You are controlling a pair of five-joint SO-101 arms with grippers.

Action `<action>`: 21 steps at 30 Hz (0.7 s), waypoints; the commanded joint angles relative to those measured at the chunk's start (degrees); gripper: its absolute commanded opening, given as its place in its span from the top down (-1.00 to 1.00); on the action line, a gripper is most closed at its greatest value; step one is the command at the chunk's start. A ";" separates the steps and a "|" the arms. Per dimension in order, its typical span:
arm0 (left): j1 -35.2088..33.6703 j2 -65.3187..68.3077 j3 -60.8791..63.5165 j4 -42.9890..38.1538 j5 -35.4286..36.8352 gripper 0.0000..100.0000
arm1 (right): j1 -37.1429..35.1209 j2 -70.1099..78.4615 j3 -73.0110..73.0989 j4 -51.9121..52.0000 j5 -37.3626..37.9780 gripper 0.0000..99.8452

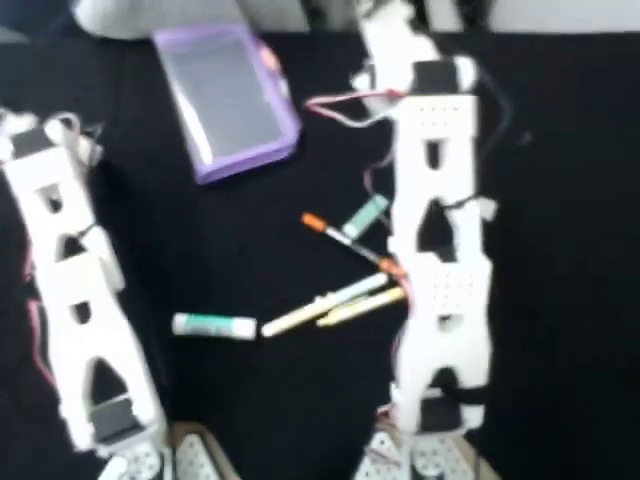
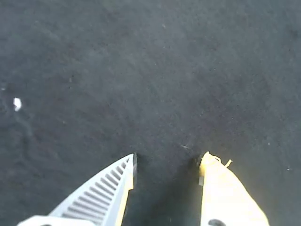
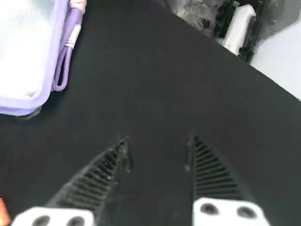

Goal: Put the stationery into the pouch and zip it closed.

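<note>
The purple pouch (image 1: pixel 230 100) with a clear window lies at the far middle of the black table; its loop and edge (image 3: pixel 28 56) also appear in the right wrist view. An orange-capped pen (image 1: pixel 345 240), a green marker (image 1: pixel 365 215), two yellow highlighters (image 1: pixel 330 302) and a green-labelled glue stick (image 1: pixel 213 325) lie loose in the middle. My left gripper (image 2: pixel 169 160) is open over bare cloth. My right gripper (image 3: pixel 158 141) is open too, holds nothing, and sits off to the side of the pouch. The right arm (image 1: pixel 440 250) partly covers the pens' ends.
The left arm (image 1: pixel 75 280) stretches along the table's left side. Red and white cables (image 1: pixel 345 105) trail beside the right arm near the pouch. A small white speck (image 2: pixel 17 103) lies on the cloth. Room clutter (image 3: pixel 235 23) stands beyond the table's far edge.
</note>
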 commanded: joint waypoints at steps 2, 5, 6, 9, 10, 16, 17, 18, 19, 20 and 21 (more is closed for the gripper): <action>-0.84 -0.97 -1.54 -0.79 0.44 0.53 | -0.35 3.21 -1.54 -1.23 10.29 0.77; -0.84 -0.97 -1.54 -0.79 0.44 0.53 | 0.00 7.52 -1.54 -1.05 20.22 0.79; -0.84 -0.97 -1.54 -0.79 0.44 0.53 | 0.18 8.66 -2.15 0.18 23.47 0.79; -0.75 -0.97 -1.54 -0.79 0.44 0.53 | 1.23 9.36 -4.70 8.18 30.59 0.79; -0.66 -0.97 -1.54 -0.79 0.44 0.53 | 1.32 9.19 -6.11 12.13 32.26 0.79; -0.40 -0.97 -1.54 -2.29 0.44 0.53 | -1.32 9.19 -14.64 21.80 33.67 0.79; -0.31 -0.97 -1.54 -2.29 0.44 0.53 | -2.64 9.19 -15.16 21.80 33.58 0.79; -0.31 -0.97 -1.54 -2.29 0.44 0.53 | -3.96 9.19 -15.52 21.89 33.23 0.79; -0.31 -0.97 -1.54 -2.29 0.44 0.53 | -5.63 9.19 -15.87 21.89 32.53 0.79; -0.48 -0.97 -1.54 -2.20 0.44 0.53 | -7.38 9.19 -15.87 21.89 31.91 0.79; -0.75 -0.97 -1.45 -2.11 0.44 0.53 | -9.32 9.19 -15.78 21.89 31.21 0.79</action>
